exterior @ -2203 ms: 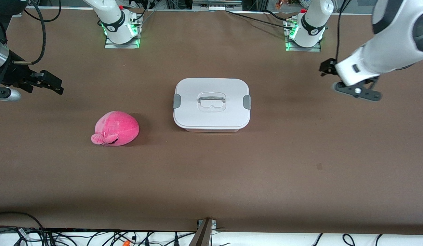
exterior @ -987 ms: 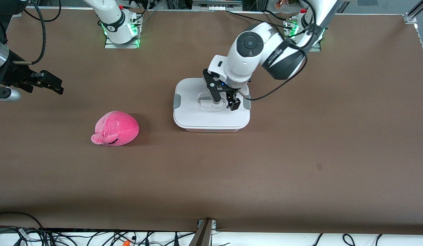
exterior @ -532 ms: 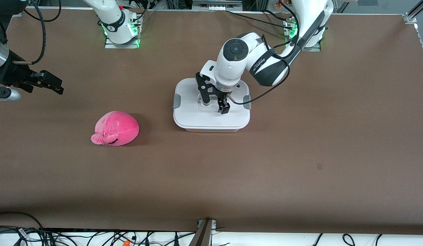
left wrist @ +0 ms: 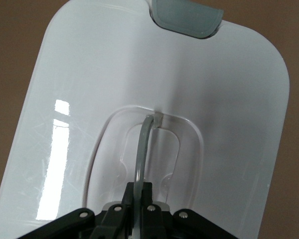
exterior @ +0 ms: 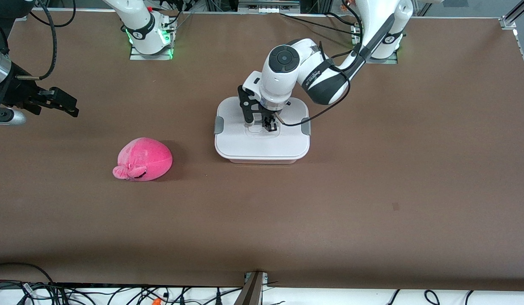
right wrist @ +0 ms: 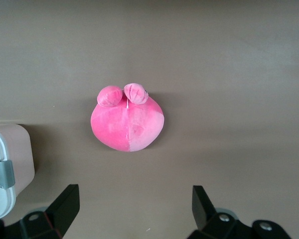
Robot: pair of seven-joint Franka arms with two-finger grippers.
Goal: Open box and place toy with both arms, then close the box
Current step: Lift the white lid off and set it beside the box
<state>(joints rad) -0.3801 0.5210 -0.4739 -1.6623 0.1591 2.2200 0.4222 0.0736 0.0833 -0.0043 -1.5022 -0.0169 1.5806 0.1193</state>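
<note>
Brown bench: left tool (exterior: 263, 123) clenched on box (exterior: 262, 146) lid's handle (left wrist: 142, 149); fastened clips (exterior: 219, 125) could drag the base up. Right tool (right wrist: 134, 209) waits released above toy (exterior: 144, 159).

The box (exterior: 262, 144) sat mid-table, closed, its white lid (left wrist: 229, 99) flat on the pale pink base, a grey clip (exterior: 219, 125) at each short end and the clear handle (left wrist: 142, 149) raised upright. The pink plush toy (exterior: 143, 159) lay apart, toward the right arm's end, slightly nearer the front camera.
</note>
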